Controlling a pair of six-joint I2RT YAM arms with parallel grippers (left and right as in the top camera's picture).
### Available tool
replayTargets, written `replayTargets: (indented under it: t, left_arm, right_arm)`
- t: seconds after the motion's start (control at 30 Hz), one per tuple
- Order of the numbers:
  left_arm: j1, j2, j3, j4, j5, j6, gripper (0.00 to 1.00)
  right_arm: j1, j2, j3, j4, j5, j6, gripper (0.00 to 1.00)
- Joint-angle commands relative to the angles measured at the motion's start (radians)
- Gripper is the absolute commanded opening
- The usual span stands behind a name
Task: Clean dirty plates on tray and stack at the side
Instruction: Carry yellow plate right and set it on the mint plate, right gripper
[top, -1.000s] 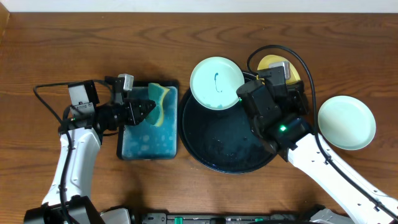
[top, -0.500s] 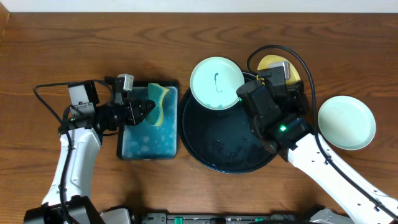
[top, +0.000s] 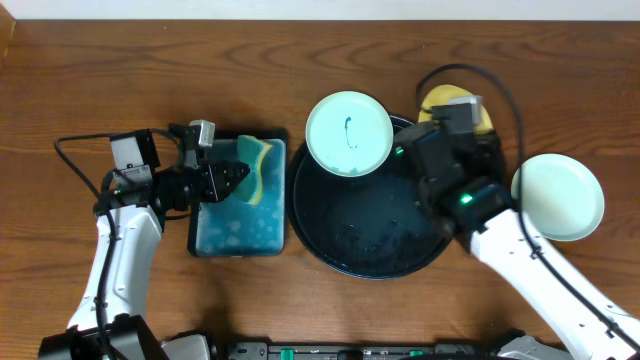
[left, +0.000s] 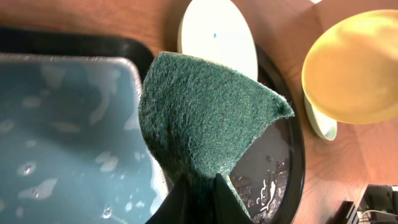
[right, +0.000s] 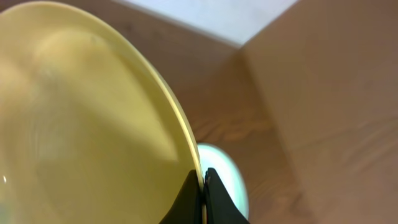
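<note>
Mint, we count two: smeared plate (top: 349, 133) overlapping tray (top: 340, 245) rim, plain plate (top: 558, 197) on tabletop (top: 100, 60) | left fingers (left: 177, 202) clamp sponge (left: 205, 118) over basin (top: 192, 240) | right fingers (right: 186, 202) clamp one yellow plate (right: 81, 124)

The table (top: 100, 70) is brown wood with a visible grain. Near its middle lies the round black tray (top: 345, 255), glossy and beaded with water. Just beside the tray, at its 9 o'clock, a rectangular black basin (top: 238, 252) of blue-green water sits on the wood. At the tray's 3 o'clock, apart from it, an unmarked mint plate (top: 558, 197) rests on the table. A smeared mint plate (top: 348, 133) overlaps the tray's rim at 11 o'clock; whether it touches the wood cannot be told.
</note>
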Motion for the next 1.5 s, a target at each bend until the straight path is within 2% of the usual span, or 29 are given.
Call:
replayTargets:
  t: [0.0,0.2,0.37,0.57,0.83,1.23,1.27,1.3,1.33,1.37,1.47]
  left_arm:
    - [0.006,-0.011,-0.014,-0.016,-0.050,0.009,0.08]
    - [0.006,-0.011,-0.014,-0.035,-0.202,-0.055,0.07]
    - [0.006,-0.011,-0.014,-0.045,-0.366,-0.162,0.07]
    - [-0.019,-0.009,-0.014,-0.044,-0.375,-0.171,0.07]
    - [-0.113,0.034,-0.014,-0.041,-0.488,-0.171,0.08]
    - [-0.135,0.076,-0.014,-0.037,-0.488,-0.171,0.08]
    - [-0.135,0.076,-0.014,-0.037,-0.488,-0.171,0.08]
    - [-0.135,0.076,-0.014,-0.037,-0.488,-0.171,0.07]
    - [-0.135,0.076,-0.014,-0.037,-0.488,-0.171,0.08]
    - [-0.135,0.076,-0.014,-0.037,-0.488,-0.171,0.08]
    - [-0.135,0.076,-0.014,-0.037,-0.488,-0.171,0.07]
  right_arm:
    - [-0.130,-0.022,0.022,-0.054,-0.314,0.204,0.01]
    - [-0.385,-0.022,0.022,-0.084,-0.682,0.263,0.01]
    - [-0.599,-0.022,0.022,-0.121,-0.870,0.353,0.01]
    - [-0.813,-0.022,0.010,-0.155,-0.897,0.420,0.01]
    - [-1.011,-0.008,-0.048,-0.163,-0.895,0.429,0.01]
    - [-1.168,0.012,-0.186,-0.054,-0.895,0.458,0.01]
    - [-1.173,0.012,-0.187,-0.053,-0.895,0.464,0.04]
    - [-1.175,0.012,-0.187,-0.048,-0.898,0.464,0.14]
    - [-1.175,0.012,-0.187,-0.039,-0.914,0.464,0.29]
    - [-1.175,0.012,-0.187,-0.030,-0.938,0.464,0.36]
    - [-1.175,0.012,-0.187,-0.006,-1.068,0.447,0.44]
